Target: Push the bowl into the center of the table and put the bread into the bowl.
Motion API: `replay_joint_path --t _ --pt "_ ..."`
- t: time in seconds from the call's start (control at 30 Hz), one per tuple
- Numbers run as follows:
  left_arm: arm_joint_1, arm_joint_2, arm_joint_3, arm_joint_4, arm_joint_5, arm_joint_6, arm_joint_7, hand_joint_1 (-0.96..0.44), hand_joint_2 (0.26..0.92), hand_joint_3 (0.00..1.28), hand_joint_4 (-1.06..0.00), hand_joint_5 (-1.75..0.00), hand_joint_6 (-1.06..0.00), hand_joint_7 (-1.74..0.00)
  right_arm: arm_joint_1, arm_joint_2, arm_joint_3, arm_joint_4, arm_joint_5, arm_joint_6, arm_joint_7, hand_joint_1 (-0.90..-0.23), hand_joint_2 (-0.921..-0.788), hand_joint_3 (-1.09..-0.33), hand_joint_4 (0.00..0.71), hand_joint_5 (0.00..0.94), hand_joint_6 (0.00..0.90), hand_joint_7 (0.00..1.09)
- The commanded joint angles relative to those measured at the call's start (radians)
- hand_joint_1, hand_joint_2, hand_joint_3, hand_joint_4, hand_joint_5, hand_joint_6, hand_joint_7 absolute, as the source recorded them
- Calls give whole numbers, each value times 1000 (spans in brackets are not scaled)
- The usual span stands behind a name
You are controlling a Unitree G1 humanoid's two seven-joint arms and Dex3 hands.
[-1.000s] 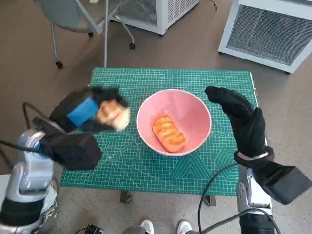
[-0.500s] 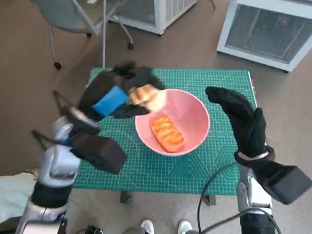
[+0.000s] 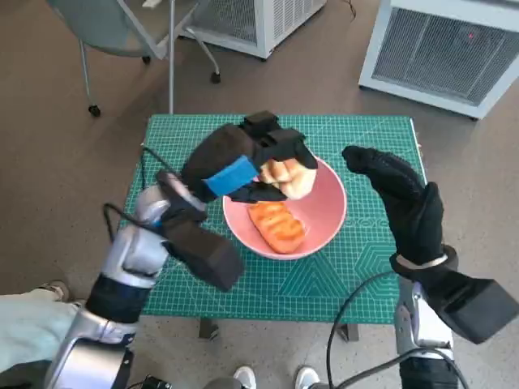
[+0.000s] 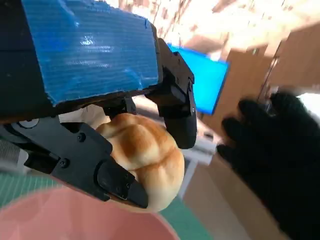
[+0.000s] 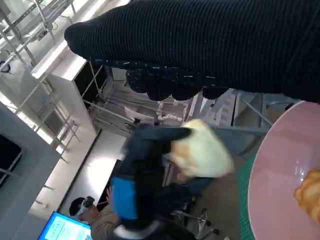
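The pink bowl (image 3: 324, 217) sits near the middle of the green cutting mat (image 3: 186, 267), with an orange-glazed bread (image 3: 278, 227) lying inside it. My left hand (image 3: 243, 162) holds a pale round bread roll (image 3: 288, 177) over the bowl's far rim; the left wrist view shows the roll (image 4: 145, 160) pinched between the black fingers (image 4: 117, 182) above the pink rim (image 4: 75, 215). My right hand (image 3: 401, 203) stands upright just right of the bowl, holding nothing. In the right wrist view the roll (image 5: 200, 150) and bowl (image 5: 282, 175) appear beyond the glove.
A grey chair (image 3: 122, 32) stands beyond the table's far left corner. White vented cabinets (image 3: 442, 49) stand on the floor at the back. The mat's right edge (image 3: 422, 154) lies just behind my right hand. A person (image 5: 95, 220) shows in the right wrist view.
My left hand has carried the roll from the mat's left side rightwards to over the bowl. The bowl and my right hand have stayed put.
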Motion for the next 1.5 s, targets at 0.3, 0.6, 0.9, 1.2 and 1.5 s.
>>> replay_joint_path --t 0.3,0.6,0.9,1.2,1.5 --pt "-19 -32 -14 93 -33 -1 -49 -181 899 213 -503 -718 -423 -1250 35 5 -3 -18 -10 14 -18 -683 -921 -792 119 5 -1 389" --pt "9 -7 -6 59 -54 33 -125 -377 894 17 -158 -30 -284 -129 36 3 -5 -32 -1 30 -23 -682 -921 -794 118 4 -1 387" --pt "27 1 34 67 -146 -19 -163 -542 914 10 -27 -1 -191 -22 35 3 -5 -50 -4 42 -31 -682 -921 -794 118 3 -1 386" --pt "37 -1 82 89 -281 -66 -233 -567 921 49 0 1 -128 -1 32 -8 -10 -72 -3 55 -33 -680 -921 -795 118 3 -1 384" --pt "46 -23 139 109 -400 -121 -267 -576 921 142 1 1 -133 -9 23 -24 -22 -100 -5 76 -42 -704 -921 -789 121 4 -1 387"
